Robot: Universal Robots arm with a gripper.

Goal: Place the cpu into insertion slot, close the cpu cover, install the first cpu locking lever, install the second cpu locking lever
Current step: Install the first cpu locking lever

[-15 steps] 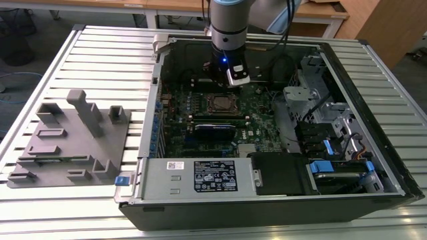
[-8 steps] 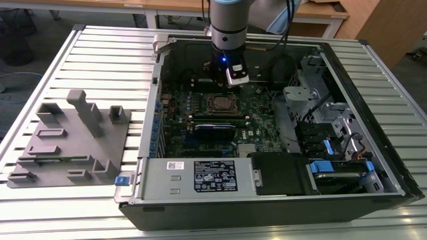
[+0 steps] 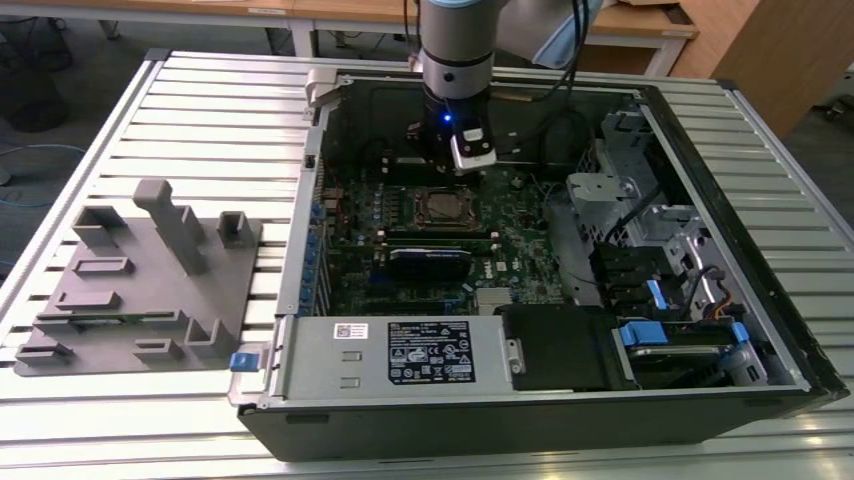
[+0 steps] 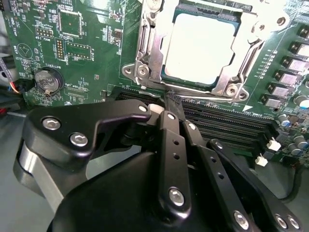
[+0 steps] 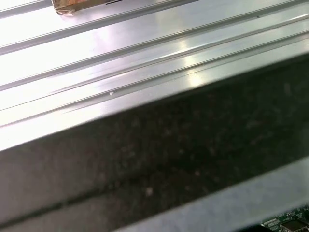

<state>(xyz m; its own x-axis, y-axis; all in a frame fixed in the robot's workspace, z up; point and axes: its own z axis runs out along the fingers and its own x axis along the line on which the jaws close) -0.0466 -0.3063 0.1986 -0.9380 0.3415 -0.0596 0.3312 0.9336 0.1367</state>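
Observation:
The cpu (image 4: pixel 200 46), a dull silver square, lies flat in the insertion slot (image 4: pixel 231 89) on the green board. The cpu cover (image 4: pixel 146 46), a silver frame, lies down around the chip's edges. I cannot tell whether the thin locking levers at its sides are latched. In the second wrist view my gripper (image 4: pixel 170 102) has its black fingers pressed together with nothing between them, a short way off one edge of the socket. In the exterior view the gripper (image 3: pixel 467 168) hangs inside the case just behind the cpu (image 3: pixel 438 206).
The open computer case (image 3: pixel 534 400) lies on a ribbed metal table (image 3: pixel 200 90). Long black memory slots (image 4: pixel 231 123) run beside the socket. A drive cage and cables (image 3: pixel 641 230) fill the exterior view's right. A grey fixture block (image 3: pixel 147 280) stands at its left.

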